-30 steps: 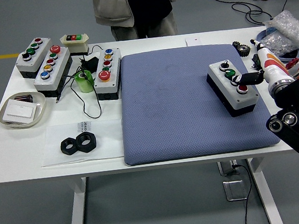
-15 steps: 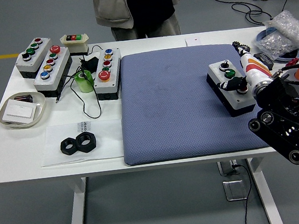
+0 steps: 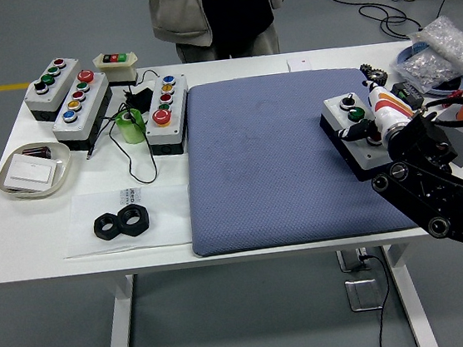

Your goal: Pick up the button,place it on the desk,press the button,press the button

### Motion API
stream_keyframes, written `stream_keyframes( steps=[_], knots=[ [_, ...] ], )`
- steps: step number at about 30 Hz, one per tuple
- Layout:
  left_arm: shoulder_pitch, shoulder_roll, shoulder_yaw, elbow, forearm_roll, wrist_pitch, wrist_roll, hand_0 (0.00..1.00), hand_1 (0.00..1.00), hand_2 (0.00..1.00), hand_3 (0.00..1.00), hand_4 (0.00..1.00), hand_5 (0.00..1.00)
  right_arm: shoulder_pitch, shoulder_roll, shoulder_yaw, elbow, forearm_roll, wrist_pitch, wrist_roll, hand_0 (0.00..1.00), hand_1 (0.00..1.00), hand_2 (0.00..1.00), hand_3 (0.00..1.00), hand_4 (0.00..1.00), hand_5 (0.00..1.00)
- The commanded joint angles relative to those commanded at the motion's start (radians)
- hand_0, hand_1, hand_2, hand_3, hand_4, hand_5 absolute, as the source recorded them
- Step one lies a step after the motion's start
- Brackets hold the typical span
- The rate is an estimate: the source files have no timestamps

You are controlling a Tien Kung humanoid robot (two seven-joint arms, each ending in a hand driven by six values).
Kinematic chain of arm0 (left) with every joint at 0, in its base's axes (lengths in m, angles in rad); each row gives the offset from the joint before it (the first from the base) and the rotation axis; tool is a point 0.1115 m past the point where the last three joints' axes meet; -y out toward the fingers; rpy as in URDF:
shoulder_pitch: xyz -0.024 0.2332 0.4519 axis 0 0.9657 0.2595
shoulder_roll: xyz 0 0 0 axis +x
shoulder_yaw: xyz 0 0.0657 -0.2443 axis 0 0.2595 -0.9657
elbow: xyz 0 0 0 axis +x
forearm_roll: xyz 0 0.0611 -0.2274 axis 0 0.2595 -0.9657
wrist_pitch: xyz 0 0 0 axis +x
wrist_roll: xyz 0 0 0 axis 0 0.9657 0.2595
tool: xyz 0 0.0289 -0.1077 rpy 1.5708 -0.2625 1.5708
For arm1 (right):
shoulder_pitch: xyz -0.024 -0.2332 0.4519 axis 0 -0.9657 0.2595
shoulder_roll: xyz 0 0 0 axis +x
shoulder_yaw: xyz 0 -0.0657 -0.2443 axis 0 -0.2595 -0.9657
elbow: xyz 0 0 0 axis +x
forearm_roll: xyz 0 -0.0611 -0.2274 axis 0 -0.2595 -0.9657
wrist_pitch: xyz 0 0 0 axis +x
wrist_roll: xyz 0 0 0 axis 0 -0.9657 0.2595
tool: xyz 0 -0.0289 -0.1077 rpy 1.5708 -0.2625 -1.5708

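A grey three-button box (image 3: pixel 344 119) on a black base lies on the right side of the blue mat (image 3: pixel 271 156). Its black knob and green button show; the red button is hidden under my hand. My right hand (image 3: pixel 357 131) comes in from the lower right, its white, orange and red wrist just behind it. Its black fingers (image 3: pixel 349 133) are open and rest on top of the box where the red button is; they hold nothing. My left arm is not in view.
Three more button boxes (image 3: pixel 81 105) and a small cream box (image 3: pixel 114 62) stand at the back left, with a green tape roll (image 3: pixel 132 126), a tray (image 3: pixel 8 184) and black nuts (image 3: pixel 122 223). A plastic bag (image 3: pixel 441 45) and clutter sit at the back right. A person (image 3: pixel 215 12) stands at the far side.
My right arm has swung further in from the right. The hand has come down and shifted a little left onto the red button. The box has not moved.
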Motion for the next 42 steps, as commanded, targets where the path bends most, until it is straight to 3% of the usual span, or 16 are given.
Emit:
stream_keyframes(
  steps=[1, 6, 7, 12, 13, 18, 19, 24, 25, 30, 31, 33, 36, 37, 42],
  knots=[
    [-0.001, 0.000, 0.001, 0.000, -0.002, 0.001, -0.001, 0.771, 0.800, 0.882, 0.796, 0.565, 0.998, 0.005, 0.003, -0.003, -0.014, -0.001, 0.008, -0.003, 0.928, 0.777, 0.885, 0.928, 0.970, 0.228],
    [-0.002, 0.000, 0.003, 0.000, -0.006, 0.001, -0.002, 0.771, 0.800, 0.882, 0.796, 0.565, 0.998, 0.020, 0.010, -0.012, -0.047, 0.000, 0.019, -0.008, 0.928, 0.777, 0.885, 0.928, 0.970, 0.228],
    [-0.002, 0.000, 0.003, 0.000, -0.006, 0.001, -0.002, 0.772, 0.800, 0.880, 0.797, 0.564, 0.998, 0.021, 0.010, -0.013, -0.050, 0.001, 0.019, -0.009, 0.854, 0.653, 0.755, 0.884, 0.971, 0.229],
    [-0.002, 0.000, 0.003, 0.000, -0.006, 0.002, -0.002, 0.772, 0.800, 0.880, 0.797, 0.564, 0.998, 0.043, 0.013, -0.030, -0.092, 0.013, 0.048, -0.012, 0.854, 0.653, 0.755, 0.884, 0.971, 0.229],
    [-0.002, 0.000, 0.003, -0.001, -0.006, 0.002, -0.002, 0.772, 0.800, 0.879, 0.796, 0.565, 0.998, 0.048, 0.014, -0.037, -0.103, 0.018, 0.060, -0.012, 0.765, 0.578, 0.655, 0.852, 0.970, 0.224],
    [-0.002, 0.000, 0.003, 0.000, -0.005, 0.002, -0.002, 0.772, 0.800, 0.879, 0.796, 0.565, 0.998, 0.058, 0.014, -0.053, -0.123, 0.021, 0.076, -0.018, 0.765, 0.578, 0.655, 0.852, 0.970, 0.224],
    [-0.002, 0.000, 0.003, 0.000, -0.005, 0.003, -0.002, 0.772, 0.800, 0.879, 0.796, 0.566, 0.998, 0.060, 0.014, -0.058, -0.126, 0.025, 0.075, -0.020, 0.674, 0.512, 0.605, 0.819, 0.963, 0.210],
    [-0.003, 0.000, 0.011, -0.002, -0.015, 0.008, -0.008, 0.772, 0.800, 0.879, 0.796, 0.566, 0.998, 0.071, 0.012, -0.081, -0.139, 0.021, 0.083, -0.025, 0.674, 0.512, 0.605, 0.819, 0.963, 0.210],
    [-0.003, 0.000, 0.012, -0.002, -0.016, 0.008, -0.008, 0.772, 0.798, 0.877, 0.796, 0.564, 0.998, 0.072, 0.012, -0.085, -0.141, 0.019, 0.084, -0.025, 0.563, 0.424, 0.520, 0.761, 0.943, 0.181],
    [-0.004, 0.000, 0.016, -0.003, -0.021, 0.010, -0.010, 0.772, 0.798, 0.877, 0.796, 0.564, 0.998, 0.084, 0.006, -0.125, -0.162, 0.021, 0.103, -0.025, 0.563, 0.424, 0.520, 0.761, 0.943, 0.181],
    [-0.005, 0.000, 0.016, -0.003, -0.022, 0.010, -0.010, 0.771, 0.798, 0.876, 0.796, 0.565, 0.998, 0.085, 0.004, -0.130, -0.163, 0.021, 0.106, -0.025, 0.484, 0.343, 0.461, 0.707, 0.923, 0.156],
    [-0.005, 0.000, 0.017, -0.002, -0.024, 0.010, -0.011, 0.771, 0.798, 0.876, 0.796, 0.565, 0.998, 0.086, 0.001, -0.141, -0.163, 0.020, 0.111, -0.025, 0.484, 0.343, 0.461, 0.707, 0.923, 0.156],
    [-0.005, 0.000, 0.018, -0.002, -0.025, 0.010, -0.012, 0.771, 0.798, 0.876, 0.796, 0.565, 0.998, 0.086, -0.003, -0.150, -0.157, 0.016, 0.105, -0.025, 0.484, 0.343, 0.461, 0.707, 0.923, 0.156],
    [-0.005, 0.000, 0.019, -0.002, -0.027, 0.010, -0.013, 0.765, 0.799, 0.876, 0.794, 0.562, 0.998, 0.084, -0.008, -0.154, -0.149, 0.007, 0.097, -0.025, 0.426, 0.286, 0.407, 0.631, 0.870, 0.100],
    [-0.004, 0.000, 0.019, -0.002, -0.026, 0.010, -0.013, 0.765, 0.799, 0.876, 0.794, 0.562, 0.998, 0.078, -0.028, -0.168, -0.120, -0.009, 0.075, -0.023, 0.426, 0.286, 0.407, 0.631, 0.870, 0.100]
  ],
)
